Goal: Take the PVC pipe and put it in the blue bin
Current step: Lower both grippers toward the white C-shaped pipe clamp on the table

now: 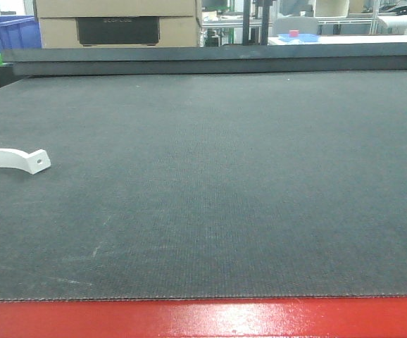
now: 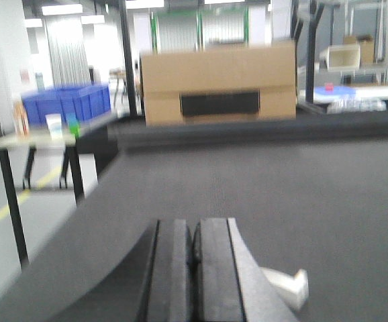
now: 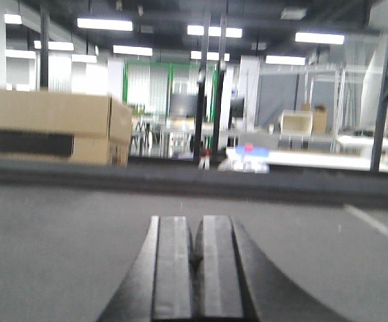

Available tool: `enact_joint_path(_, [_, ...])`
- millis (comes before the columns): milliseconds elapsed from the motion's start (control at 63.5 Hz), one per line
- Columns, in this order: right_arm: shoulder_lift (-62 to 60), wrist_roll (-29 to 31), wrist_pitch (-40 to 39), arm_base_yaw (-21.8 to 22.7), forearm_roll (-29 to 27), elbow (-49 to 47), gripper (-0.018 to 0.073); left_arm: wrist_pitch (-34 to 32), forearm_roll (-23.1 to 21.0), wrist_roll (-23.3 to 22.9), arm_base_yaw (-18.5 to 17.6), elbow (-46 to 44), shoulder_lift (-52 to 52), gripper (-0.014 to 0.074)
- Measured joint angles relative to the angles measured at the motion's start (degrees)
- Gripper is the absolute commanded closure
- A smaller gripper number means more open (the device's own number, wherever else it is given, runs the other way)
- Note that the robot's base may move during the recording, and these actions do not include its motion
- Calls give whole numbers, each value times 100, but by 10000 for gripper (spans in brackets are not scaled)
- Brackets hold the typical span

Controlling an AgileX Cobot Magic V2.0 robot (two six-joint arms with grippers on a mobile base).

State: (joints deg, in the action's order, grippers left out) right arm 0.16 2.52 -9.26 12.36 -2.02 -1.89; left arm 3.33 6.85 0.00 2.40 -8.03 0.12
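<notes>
Arched white PVC pipe [image 1: 6, 158], holed tab, lying left on woven tabletop [image 1: 246, 183]; left end effector [image 2: 194, 268], right end effector [image 3: 195, 268] sitting closed.

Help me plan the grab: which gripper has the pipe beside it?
The left gripper: the white pipe lies on the mat close beside its shut fingers. The right gripper's view shows no pipe.
</notes>
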Motion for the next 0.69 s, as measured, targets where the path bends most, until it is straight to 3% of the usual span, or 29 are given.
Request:
enact_joint_path(189, [223,0,674,0,10,-1221,727,599,784,0,0,-1389,515,707])
enact_joint_path(331, [987,0,1725,0,10,-2258,727,1287,850,0,0,-2328,1533,707])
enact_joint_path(425, [1501,0,2658,0,10,-2803,727,1658,656,0,0,-2855,2268,707])
enact_joint_path(567, [2323,0,3926,0,10,-3432,727,2208,23,0,0,-3431,3257,707])
enact_joint_path(693, [3172,0,5008,0,10,-3791,727,3205,-296,0,0,-3889,4222,707])
